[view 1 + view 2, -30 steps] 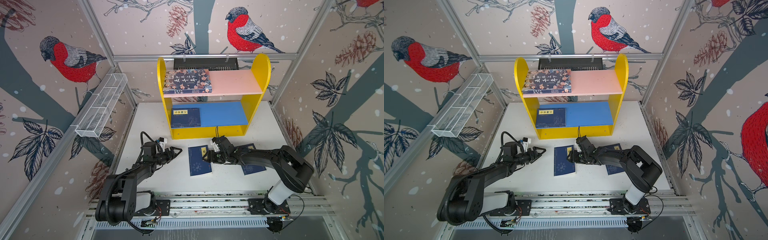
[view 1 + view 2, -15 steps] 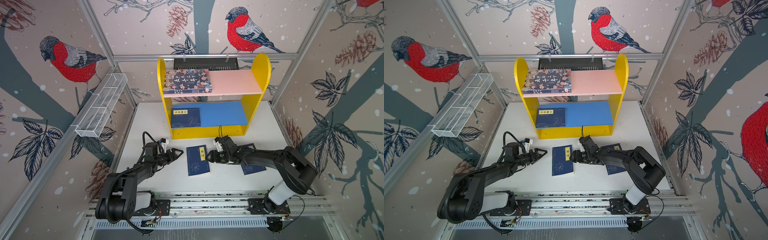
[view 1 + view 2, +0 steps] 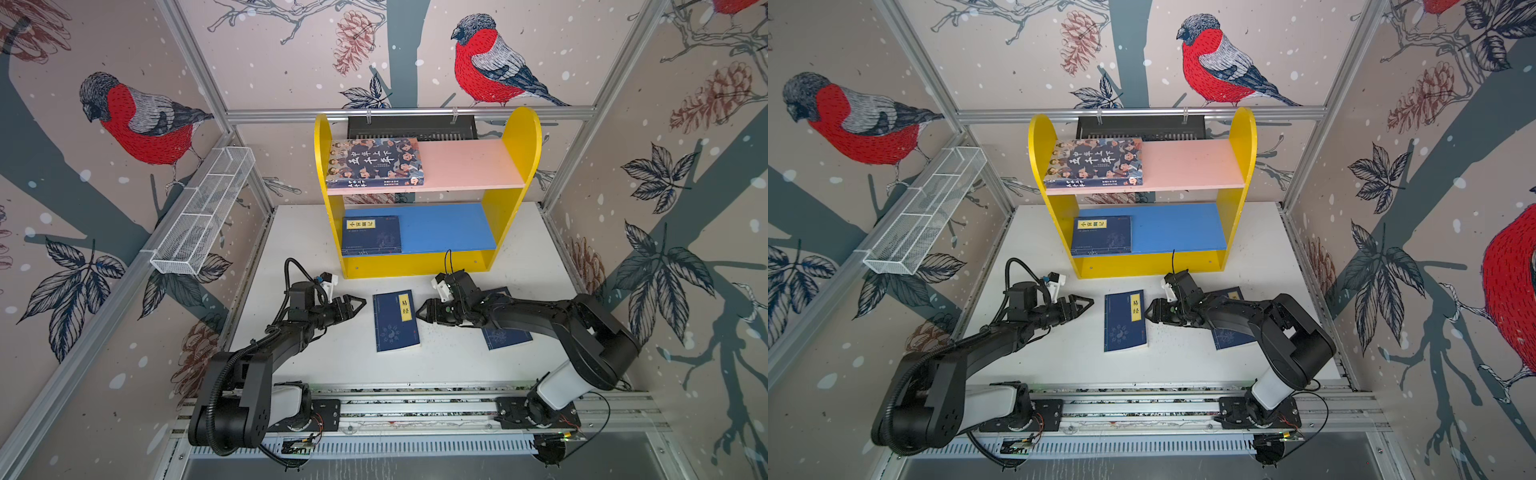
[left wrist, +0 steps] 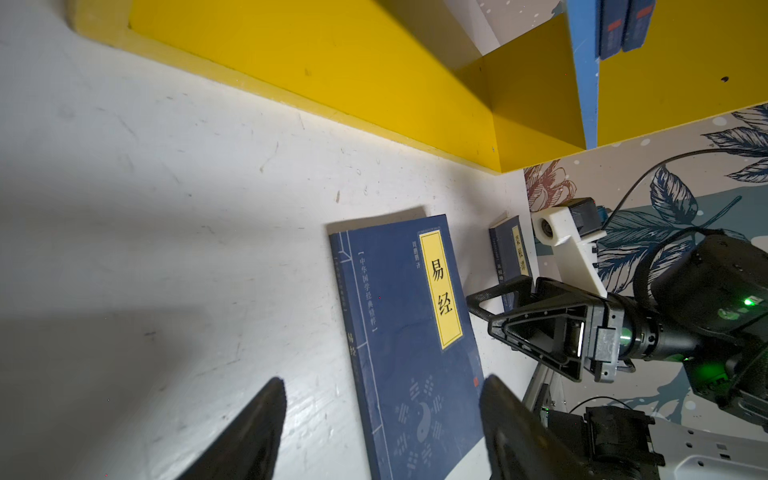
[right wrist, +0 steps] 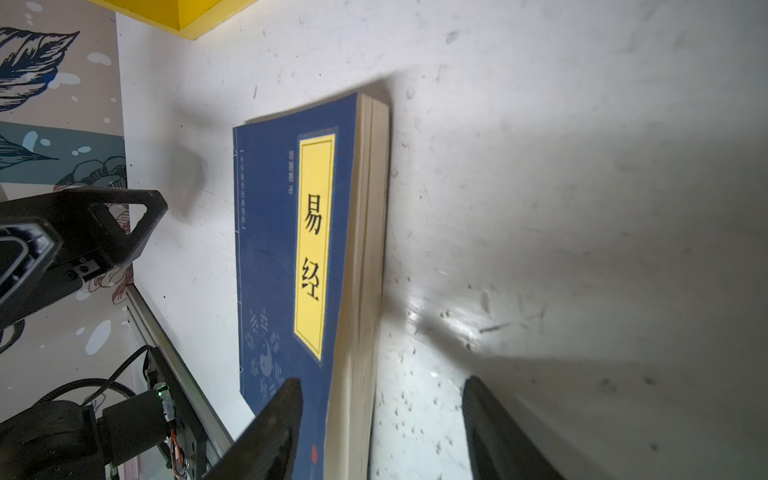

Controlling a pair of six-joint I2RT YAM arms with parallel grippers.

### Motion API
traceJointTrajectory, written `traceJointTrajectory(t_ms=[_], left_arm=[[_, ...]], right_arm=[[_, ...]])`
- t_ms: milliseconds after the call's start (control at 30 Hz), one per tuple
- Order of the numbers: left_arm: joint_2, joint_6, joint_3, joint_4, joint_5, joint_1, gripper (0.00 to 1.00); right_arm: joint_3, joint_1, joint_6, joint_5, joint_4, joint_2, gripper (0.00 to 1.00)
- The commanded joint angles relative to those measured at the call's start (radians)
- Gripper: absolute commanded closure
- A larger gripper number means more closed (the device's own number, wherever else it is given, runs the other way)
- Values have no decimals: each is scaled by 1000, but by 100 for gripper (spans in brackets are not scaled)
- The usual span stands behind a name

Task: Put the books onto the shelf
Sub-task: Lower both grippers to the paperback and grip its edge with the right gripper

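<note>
The shelf [image 3: 515, 141] stood at the back edge of the worktop [image 3: 291, 249]. The illustrated book [image 3: 374, 162] lay on its pink board, and the shelved navy book [image 3: 371, 235] on its blue board, both at the left end. The middle navy book [image 3: 395, 322] lay flat near the worktop's centre. The right navy book [image 3: 507, 338] lay partly under the right arm. The left gripper [image 3: 358, 305] and the right gripper [image 3: 420, 312] were on either side of the middle navy book, fingers well apart, holding nothing.
</note>
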Motion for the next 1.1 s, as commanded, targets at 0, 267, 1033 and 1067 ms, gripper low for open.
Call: traceJointTrajectory(t_ms=[0,267,1033,1067], left_arm=[[0,44,2,-43,-11,-1,26],[54,14,-19,15,16,-8,26],[239,3,12,97,99,-187,29],[243,1,13,98,102,-190,29]], right_arm=[[4,-2,-22,-24,29,8,37],[19,-4,-39,-75,25,56,38],[-13,59,63,-170,197,175,45],[-11,58,67,-169,200,178,46]])
